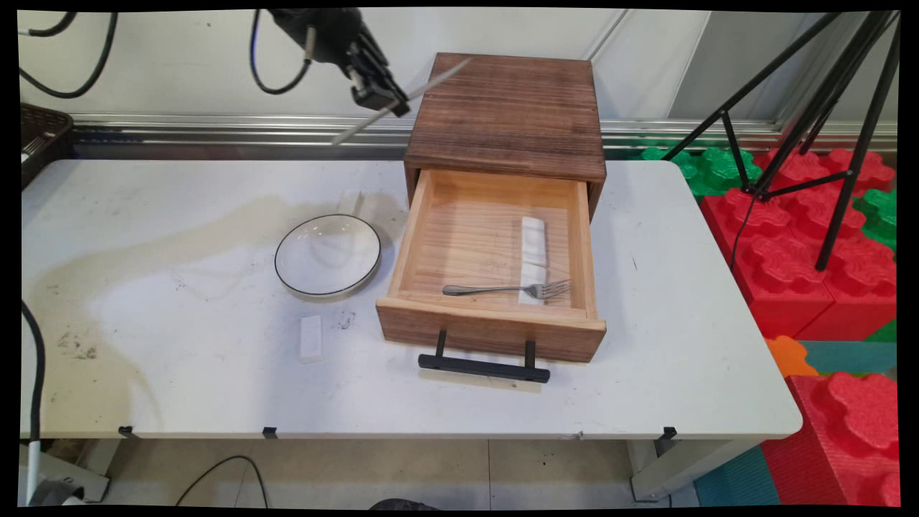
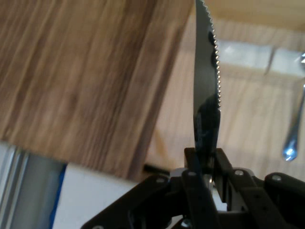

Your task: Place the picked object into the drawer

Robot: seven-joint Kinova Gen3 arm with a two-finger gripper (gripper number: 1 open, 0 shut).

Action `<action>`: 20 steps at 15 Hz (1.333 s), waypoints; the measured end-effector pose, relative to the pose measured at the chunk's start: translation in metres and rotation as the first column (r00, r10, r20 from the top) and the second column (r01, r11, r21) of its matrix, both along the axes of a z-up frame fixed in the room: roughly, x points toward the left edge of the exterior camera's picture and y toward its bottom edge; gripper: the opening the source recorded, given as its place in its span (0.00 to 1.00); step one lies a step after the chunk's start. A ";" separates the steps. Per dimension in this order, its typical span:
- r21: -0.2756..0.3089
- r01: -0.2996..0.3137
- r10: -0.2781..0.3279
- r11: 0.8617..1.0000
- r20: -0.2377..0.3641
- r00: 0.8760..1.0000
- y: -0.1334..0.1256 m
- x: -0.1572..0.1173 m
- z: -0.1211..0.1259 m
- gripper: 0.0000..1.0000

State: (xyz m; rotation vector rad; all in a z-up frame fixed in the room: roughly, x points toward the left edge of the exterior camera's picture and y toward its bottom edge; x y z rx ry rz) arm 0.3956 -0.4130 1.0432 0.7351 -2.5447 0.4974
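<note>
White table carries wooden cabinet, drawer open, fork inside. Gripper high, left of cabinet top, pinching serrated knife; blade slants up-right. Plate left of drawer.

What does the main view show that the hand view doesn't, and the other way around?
Only the main view shows the plate, the white block on the table and the drawer's black handle. Only the hand view shows the knife's serrated edge. Both show the gripper shut on the knife, the wooden drawer box and the fork.
</note>
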 end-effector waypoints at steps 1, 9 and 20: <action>0.001 0.012 -0.012 1.000 -0.004 1.000 0.001 -0.007 0.001 0.00; 0.013 0.120 -0.119 0.993 -0.040 0.992 -0.004 -0.076 -0.008 0.00; 0.022 0.205 -0.204 0.978 -0.038 0.978 -0.044 -0.126 -0.062 0.00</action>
